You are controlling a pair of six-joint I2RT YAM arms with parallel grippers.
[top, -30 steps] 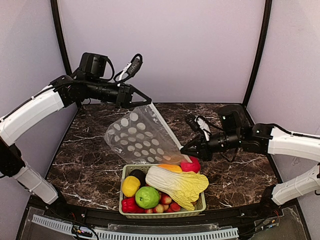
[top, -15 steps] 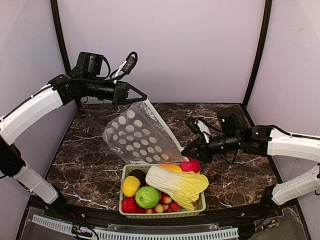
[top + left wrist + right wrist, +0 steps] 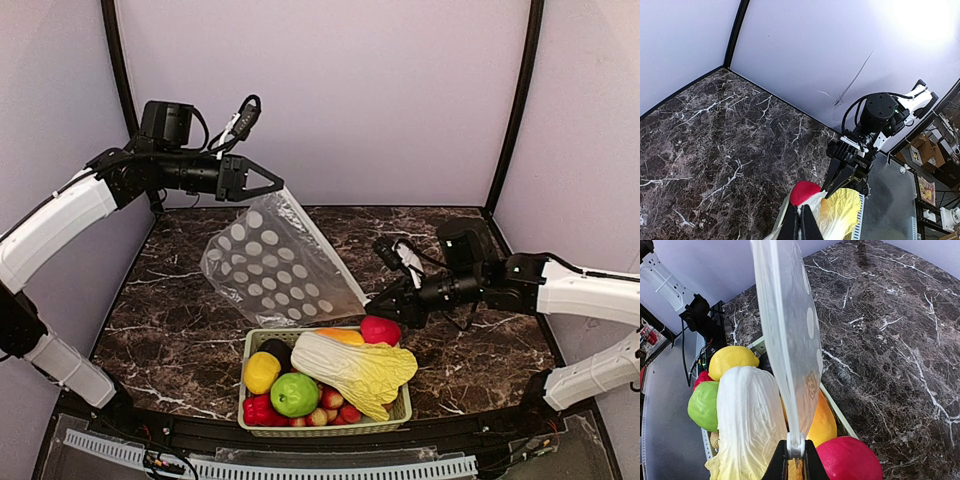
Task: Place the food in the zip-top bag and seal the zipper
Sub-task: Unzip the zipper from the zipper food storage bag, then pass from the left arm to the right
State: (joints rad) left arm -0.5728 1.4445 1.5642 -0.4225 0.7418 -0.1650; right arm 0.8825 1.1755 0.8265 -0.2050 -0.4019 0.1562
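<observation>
Left tool (image 3: pixel 282 190), right tool (image 3: pixel 367 298) both clamped on zip-top bag (image 3: pixel 275 265); basket (image 3: pixel 320 431) holds cabbage (image 3: pixel 352 368), lemon (image 3: pixel 262 372), apple (image 3: pixel 294 394)

basket (image 3: pixel 320 429) at 6 o'clock on the worktop (image 3: pixel 160 300), by the near edge. inside it: napa cabbage (image 3: pixel 355 368) on top, laid from the middle out toward 3 o'clock; lemon (image 3: pixel 262 372) at 9 o'clock; bell pepper (image 3: pixel 258 409) in the 8 o'clock corner, just nearer than the lemon; apple (image 3: pixel 294 394) at 3 o'clock of the pepper, touching the cabbage; round fruit (image 3: pixel 380 329) at the 1 o'clock corner, behind the cabbage. zip-top bag (image 3: pixel 275 270) in the air behind the basket, slanting up toward 11 o'clock: far corner pinched in the left gripper (image 3: pixel 278 189), near corner pinched in the right gripper (image 3: pixel 368 298), just at 12 o'clock of the round fruit. zipper (image 3: pixel 325 245) along the bag edge between the two grippers.
</observation>
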